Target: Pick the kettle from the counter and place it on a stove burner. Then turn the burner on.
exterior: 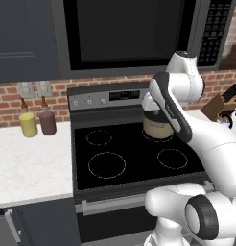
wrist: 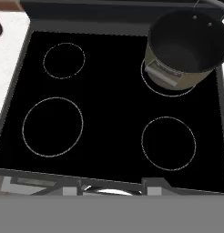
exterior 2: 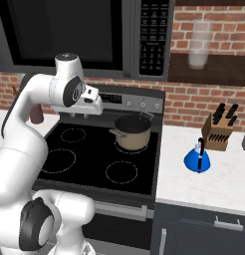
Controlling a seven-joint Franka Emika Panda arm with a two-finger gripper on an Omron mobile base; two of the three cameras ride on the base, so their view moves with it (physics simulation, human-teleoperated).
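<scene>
The bright-blue kettle [exterior 2: 197, 158] with white top and black handle stands upright on the white speckled counter [exterior 2: 229, 179], right of the cooktop. On the black glass cooktop [wrist: 114, 95], the largest burner [exterior: 106, 165] [exterior 2: 57, 161] [wrist: 52, 126] is the front-left circle, and it is bare. My gripper [exterior 2: 84, 114] hangs above the front middle of the cooktop, pointing down, far left of the kettle. The white hand hides its fingers, so open or shut is unclear.
A tan pot [exterior: 157, 126] [exterior 2: 133, 132] [wrist: 186, 45] with a dark rim sits on the back-right burner. A knife block [exterior 2: 219, 130] stands behind the kettle. Yellow [exterior: 28, 124] and maroon [exterior: 47, 122] canisters stand on the left counter. The knob panel [exterior 2: 139, 103] runs behind the burners, under a microwave [exterior 2: 94, 35].
</scene>
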